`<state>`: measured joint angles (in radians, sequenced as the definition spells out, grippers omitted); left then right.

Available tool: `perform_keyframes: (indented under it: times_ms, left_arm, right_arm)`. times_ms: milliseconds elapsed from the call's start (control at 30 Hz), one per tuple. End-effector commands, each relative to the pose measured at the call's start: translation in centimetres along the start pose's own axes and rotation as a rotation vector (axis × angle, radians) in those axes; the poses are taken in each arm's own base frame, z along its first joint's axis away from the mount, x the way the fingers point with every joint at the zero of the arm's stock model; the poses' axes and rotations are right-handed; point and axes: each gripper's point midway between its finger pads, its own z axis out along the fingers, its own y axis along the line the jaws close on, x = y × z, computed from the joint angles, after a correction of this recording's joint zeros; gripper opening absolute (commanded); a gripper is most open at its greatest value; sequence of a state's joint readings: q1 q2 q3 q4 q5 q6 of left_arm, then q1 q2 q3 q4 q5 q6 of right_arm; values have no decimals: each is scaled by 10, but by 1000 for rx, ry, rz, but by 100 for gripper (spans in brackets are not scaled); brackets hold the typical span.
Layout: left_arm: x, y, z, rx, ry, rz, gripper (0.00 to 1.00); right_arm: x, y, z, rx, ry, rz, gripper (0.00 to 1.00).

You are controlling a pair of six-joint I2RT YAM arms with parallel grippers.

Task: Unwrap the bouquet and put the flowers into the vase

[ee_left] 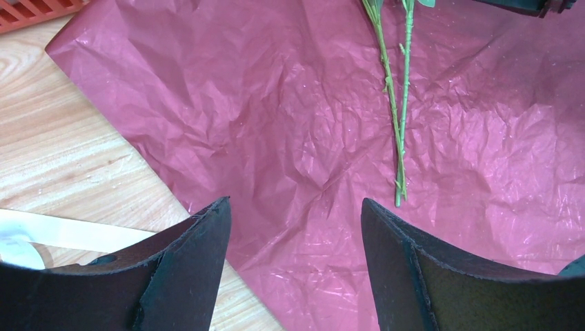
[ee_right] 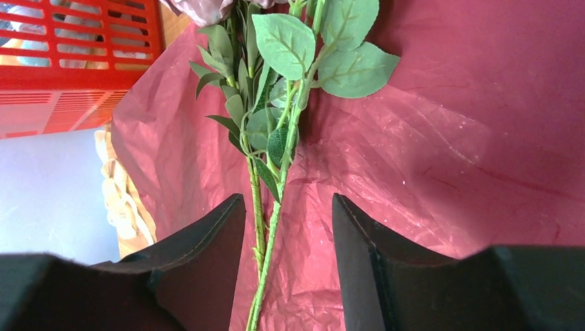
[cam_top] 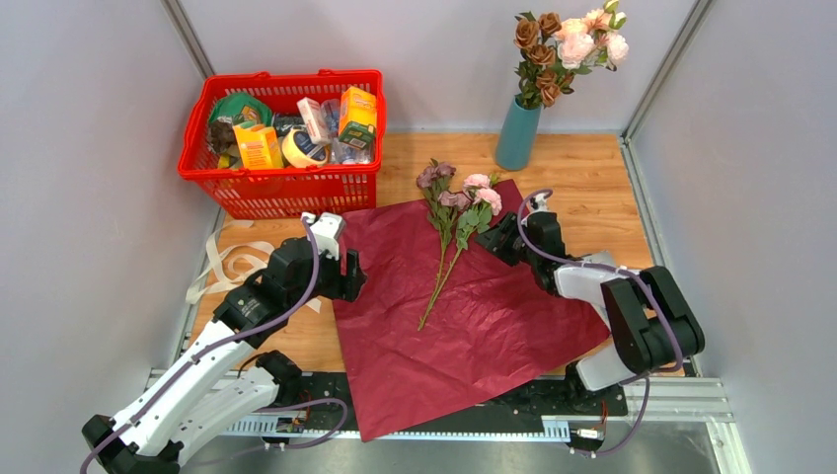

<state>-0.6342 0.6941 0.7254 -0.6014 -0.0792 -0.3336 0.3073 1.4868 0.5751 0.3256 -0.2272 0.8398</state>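
Two flowers (cam_top: 459, 217) are lying on one spread burgundy paper (cam_top: 474, 326); one teal vase (cam_top: 517, 133) is standing at the bench's (cam_top: 582, 178) far edge. The right fingers (ee_right: 200, 262) are reaching low toward both stems, half-open, holding nothing; the left fingers (ee_left: 186, 276) are hovering wide open over the paper

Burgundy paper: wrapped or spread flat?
Spread flat: the crinkled dark burgundy paper lies open on the wooden table, loose green-stemmed flowers lying on top.

Bright, even light from above, soft shadows. The paper (ee_left: 276, 138) glints faintly, washed pink in the left wrist view. Focus sharp throughout.
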Motion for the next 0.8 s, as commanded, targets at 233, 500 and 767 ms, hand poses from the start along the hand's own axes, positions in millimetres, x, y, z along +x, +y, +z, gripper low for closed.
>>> perform_keyframes:
  times_ms: [233,500,767]
  left_arm:
    - [-4,-4,1,22,-16,16,77]
    - [-5,-4,1,20,-19,14,77]
    - [-6,-4,0,19,-24,15,77]
  right_arm:
    - [-10,34,15,-269,-99,-3,52]
    - [-9,25,35,-266,-103,34,52]
    - [-2,17,52,-285,-88,76,49]
